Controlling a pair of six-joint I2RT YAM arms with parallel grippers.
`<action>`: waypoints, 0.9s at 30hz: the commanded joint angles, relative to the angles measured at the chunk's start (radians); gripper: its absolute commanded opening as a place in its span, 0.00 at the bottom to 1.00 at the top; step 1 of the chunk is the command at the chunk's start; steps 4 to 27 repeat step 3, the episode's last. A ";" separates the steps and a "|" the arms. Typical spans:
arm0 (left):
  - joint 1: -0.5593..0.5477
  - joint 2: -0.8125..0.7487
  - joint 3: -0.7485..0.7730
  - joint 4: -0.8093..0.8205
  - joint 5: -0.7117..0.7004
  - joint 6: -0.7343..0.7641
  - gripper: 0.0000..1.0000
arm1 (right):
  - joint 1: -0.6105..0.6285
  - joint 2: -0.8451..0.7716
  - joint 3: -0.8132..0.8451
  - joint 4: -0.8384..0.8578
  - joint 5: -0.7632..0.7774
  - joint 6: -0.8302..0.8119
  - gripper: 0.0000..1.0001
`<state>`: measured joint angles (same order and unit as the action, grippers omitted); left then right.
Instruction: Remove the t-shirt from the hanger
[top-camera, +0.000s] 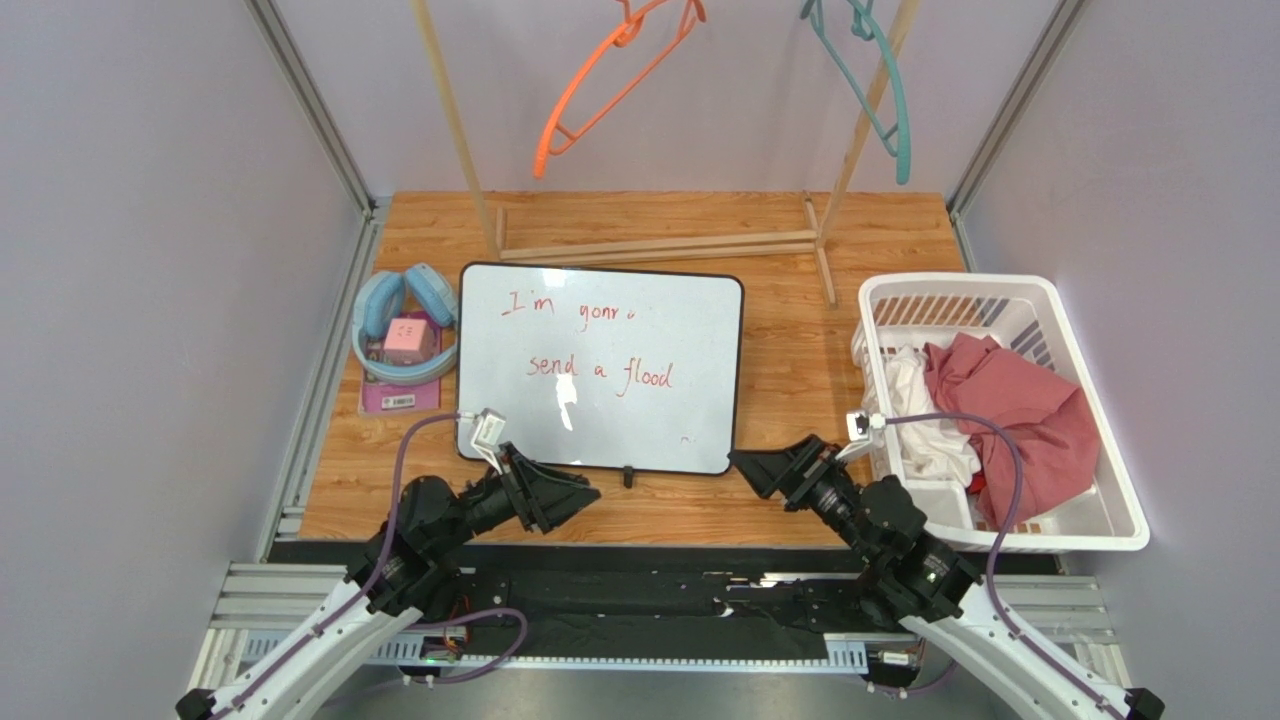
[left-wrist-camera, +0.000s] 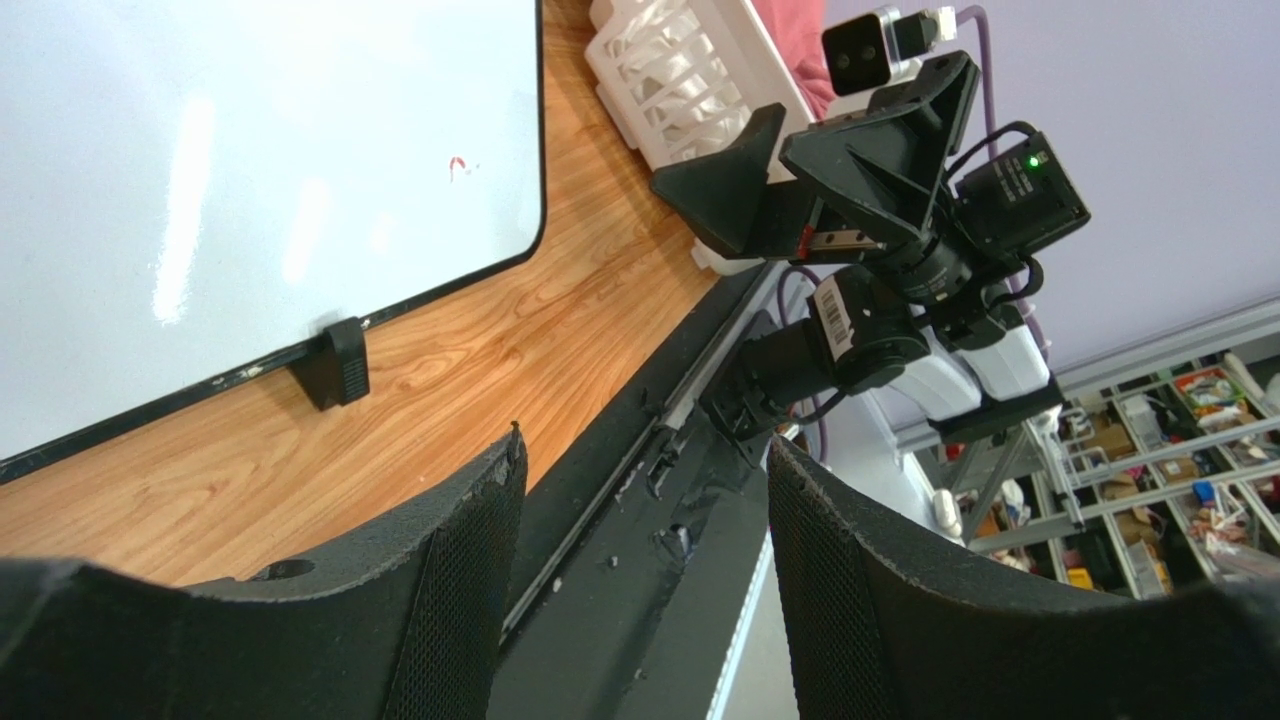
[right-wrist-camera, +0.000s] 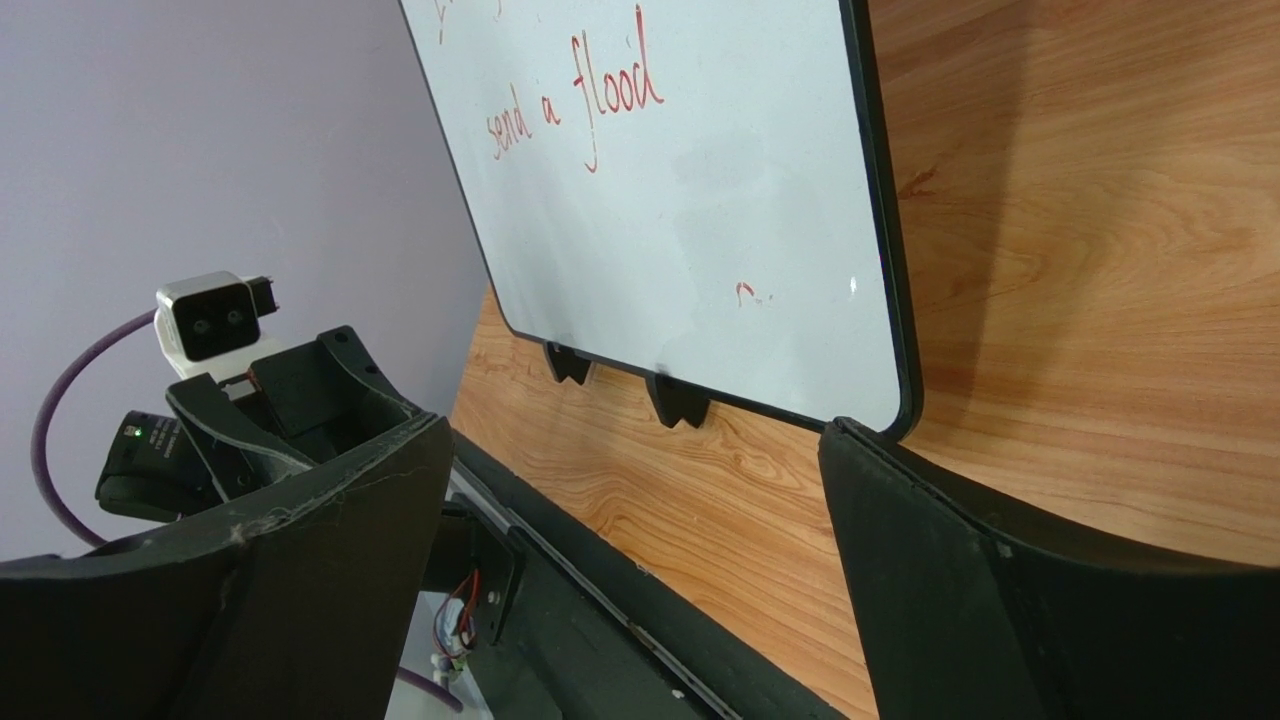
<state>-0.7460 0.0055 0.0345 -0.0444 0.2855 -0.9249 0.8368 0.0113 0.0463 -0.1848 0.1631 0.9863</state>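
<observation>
An orange hanger (top-camera: 609, 83) and a teal hanger (top-camera: 875, 90) hang bare from the wooden rack (top-camera: 661, 248) at the back. A red garment (top-camera: 1014, 405) and a white one (top-camera: 909, 398) lie crumpled in the white laundry basket (top-camera: 1104, 450) at the right. My left gripper (top-camera: 579, 495) (left-wrist-camera: 646, 450) is open and empty, low over the table's near edge, pointing right. My right gripper (top-camera: 756, 468) (right-wrist-camera: 631, 435) is open and empty, pointing left at it, just left of the basket.
A whiteboard (top-camera: 601, 368) with red writing lies in the middle of the wooden table. Blue headphones (top-camera: 403, 323) and a pink box (top-camera: 403, 338) lie at the left. Grey walls close both sides. A black rail (top-camera: 646, 578) runs along the near edge.
</observation>
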 joint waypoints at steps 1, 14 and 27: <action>-0.001 -0.035 -0.062 0.006 -0.003 0.015 0.65 | 0.005 -0.053 -0.126 -0.044 -0.017 -0.012 1.00; -0.001 -0.047 -0.062 0.002 0.000 0.012 0.64 | 0.005 -0.053 -0.128 -0.027 -0.023 -0.011 1.00; -0.001 -0.047 -0.062 0.002 0.000 0.012 0.64 | 0.005 -0.053 -0.128 -0.027 -0.023 -0.011 1.00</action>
